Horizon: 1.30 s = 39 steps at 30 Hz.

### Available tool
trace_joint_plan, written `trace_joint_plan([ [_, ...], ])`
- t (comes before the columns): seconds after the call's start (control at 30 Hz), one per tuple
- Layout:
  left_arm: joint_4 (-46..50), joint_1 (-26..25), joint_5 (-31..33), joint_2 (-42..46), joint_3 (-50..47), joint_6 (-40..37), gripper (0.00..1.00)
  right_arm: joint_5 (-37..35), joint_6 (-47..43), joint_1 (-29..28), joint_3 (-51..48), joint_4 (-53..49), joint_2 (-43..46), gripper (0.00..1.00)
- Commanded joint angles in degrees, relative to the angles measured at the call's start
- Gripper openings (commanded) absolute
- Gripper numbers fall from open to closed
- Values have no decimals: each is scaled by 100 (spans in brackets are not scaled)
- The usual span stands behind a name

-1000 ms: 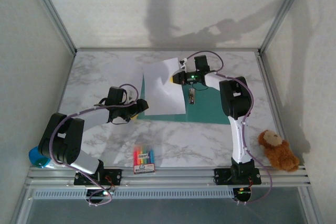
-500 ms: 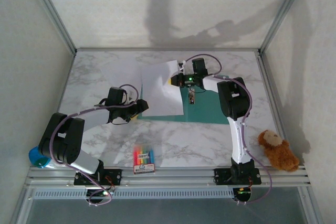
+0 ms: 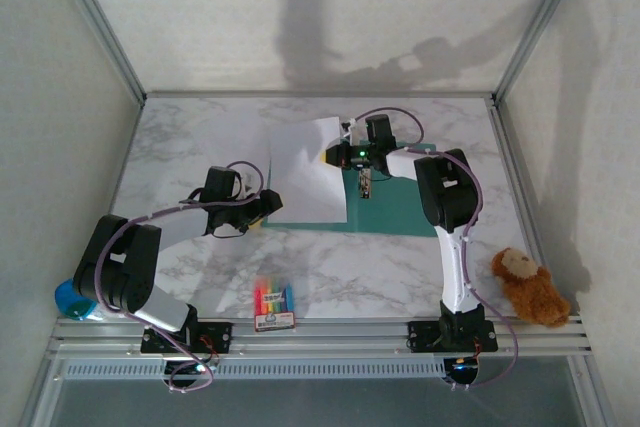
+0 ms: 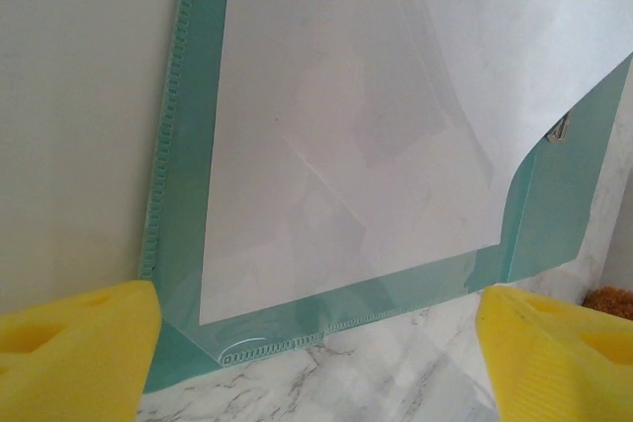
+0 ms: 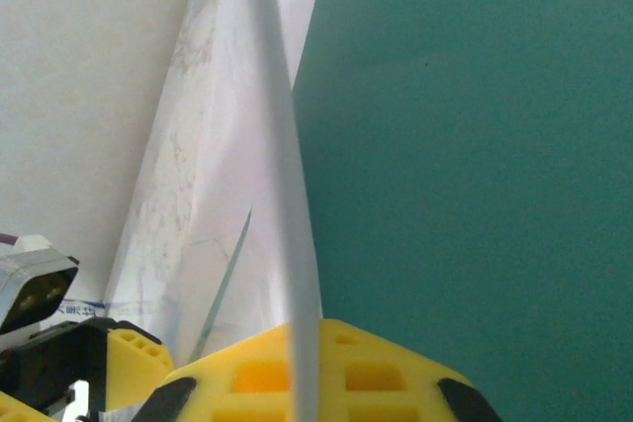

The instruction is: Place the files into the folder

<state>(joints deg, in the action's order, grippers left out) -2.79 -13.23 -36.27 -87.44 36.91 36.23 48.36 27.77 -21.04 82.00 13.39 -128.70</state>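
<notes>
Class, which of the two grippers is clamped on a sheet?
The right gripper, pinching the sheet at its edge; the left gripper is open, holding nothing.

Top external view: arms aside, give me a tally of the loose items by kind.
White paper sheet: 1 that I can tell apart
Teal folder: 1
Crayon box: 1
Stuffed bear: 1
Blue object by the left arm's base: 1
Total: 5

You're looking at a lab test cell. White panels (image 3: 330,7) and aluminium posts (image 3: 100,25) box in a marble-print table (image 3: 190,137), with rails (image 3: 330,332) along its near edge.
</notes>
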Motion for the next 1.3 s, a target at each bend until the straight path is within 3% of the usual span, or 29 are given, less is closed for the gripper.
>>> trace_joint_plan([
  [0.0, -99, 55, -82, -62, -96, -28, 83, -151, 94, -39, -59, 174, 232, 0],
  [0.27, -65, 65, -82, 10, -139, -48, 83, -212, -188, -32, 268, -276, 136, 0],
  [0.97, -91, 93, -107, -23, -96, -45, 83, -242, 58, -168, -246, 93, 372, 0],
  [1.27, -47, 110, -113, -6, -87, -70, 83, -54, -361, -199, -139, -47, 261, 0],
])
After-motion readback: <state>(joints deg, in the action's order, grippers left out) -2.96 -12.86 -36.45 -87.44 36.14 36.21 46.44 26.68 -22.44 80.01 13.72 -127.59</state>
